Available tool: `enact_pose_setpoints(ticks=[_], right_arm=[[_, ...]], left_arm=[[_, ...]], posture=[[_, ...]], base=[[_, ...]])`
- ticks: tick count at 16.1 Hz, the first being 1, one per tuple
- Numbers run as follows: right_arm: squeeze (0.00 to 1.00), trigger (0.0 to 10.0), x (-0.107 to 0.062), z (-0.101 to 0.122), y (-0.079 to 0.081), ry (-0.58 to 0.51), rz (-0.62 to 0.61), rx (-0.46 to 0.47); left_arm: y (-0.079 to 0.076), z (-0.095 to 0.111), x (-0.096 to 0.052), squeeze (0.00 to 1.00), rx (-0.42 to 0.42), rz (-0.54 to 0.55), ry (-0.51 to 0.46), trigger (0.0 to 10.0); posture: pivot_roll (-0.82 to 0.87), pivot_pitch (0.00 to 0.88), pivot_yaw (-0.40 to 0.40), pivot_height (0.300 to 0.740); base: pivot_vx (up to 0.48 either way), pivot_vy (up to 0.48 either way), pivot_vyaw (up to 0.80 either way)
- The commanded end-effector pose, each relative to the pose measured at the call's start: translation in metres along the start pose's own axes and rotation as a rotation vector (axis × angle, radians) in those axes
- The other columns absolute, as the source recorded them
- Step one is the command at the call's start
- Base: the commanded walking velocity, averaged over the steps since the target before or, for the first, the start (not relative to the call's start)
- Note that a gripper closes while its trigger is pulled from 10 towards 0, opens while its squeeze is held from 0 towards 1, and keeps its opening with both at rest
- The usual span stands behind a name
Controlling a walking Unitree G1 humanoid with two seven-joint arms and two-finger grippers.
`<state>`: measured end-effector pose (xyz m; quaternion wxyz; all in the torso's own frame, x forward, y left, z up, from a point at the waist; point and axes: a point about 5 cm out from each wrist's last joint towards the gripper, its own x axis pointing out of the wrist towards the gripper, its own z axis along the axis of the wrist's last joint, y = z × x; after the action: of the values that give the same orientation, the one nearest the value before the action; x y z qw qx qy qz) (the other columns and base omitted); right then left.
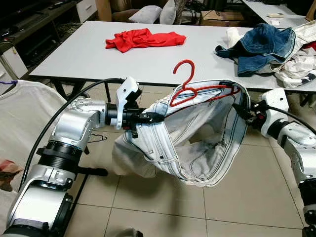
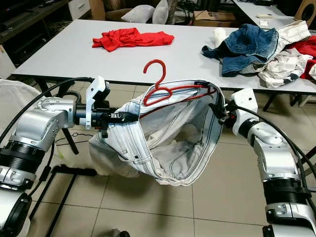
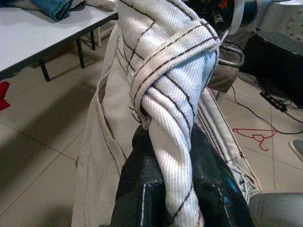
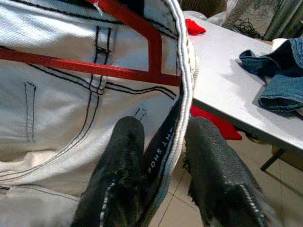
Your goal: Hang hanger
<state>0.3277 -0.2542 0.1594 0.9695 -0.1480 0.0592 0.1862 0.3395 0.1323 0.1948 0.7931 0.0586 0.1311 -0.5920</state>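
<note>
Pale stitched denim shorts (image 1: 197,143), glossy red plastic hanger (image 1: 190,89), smooth matt white table (image 1: 74,54)

arms (image 1: 74,128): 2, silver | wrists: white | cables: black | fingers (image 4: 118,179): black

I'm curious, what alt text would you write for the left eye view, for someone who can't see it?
Two robot hands, left hand and right hand, stretch open the waistband of pale jeans with a red hanger hooked across it. Behind stands a white table bearing a red shirt and a denim pile.

Red hanger (image 1: 190,89) seemingly threaded through white shorts' (image 1: 197,143) waistband.
</note>
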Motion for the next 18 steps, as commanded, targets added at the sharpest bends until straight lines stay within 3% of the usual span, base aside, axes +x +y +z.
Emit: enact_pose_setpoints(ticks=[1,13,18], right_arm=[[0.0,0.0,0.002,0.005,-0.001,-0.026,0.002,0.0],[0.0,0.0,0.001,0.006,-0.003,-0.031,0.009,0.008],[0.0,0.0,-0.005,0.019,-0.012,-0.057,-0.024,0.084]], left_arm=[[-0.001,0.015,0.0,0.0,0.053,-0.017,-0.051,0.0],[-0.001,0.009,0.004,0.0,0.046,-0.005,-0.038,0.0],[0.013,-0.004,0.002,0.0,0.091,0.134,0.108,0.0]], posture=[[-0.06,0.0,0.039,0.74],[-0.09,0.0,0.036,0.74],[-0.08,0.0,0.054,0.74]], base=[[0.0,0.0,0.0],[0.0,0.0,0.0],[0.0,0.0,0.0]])
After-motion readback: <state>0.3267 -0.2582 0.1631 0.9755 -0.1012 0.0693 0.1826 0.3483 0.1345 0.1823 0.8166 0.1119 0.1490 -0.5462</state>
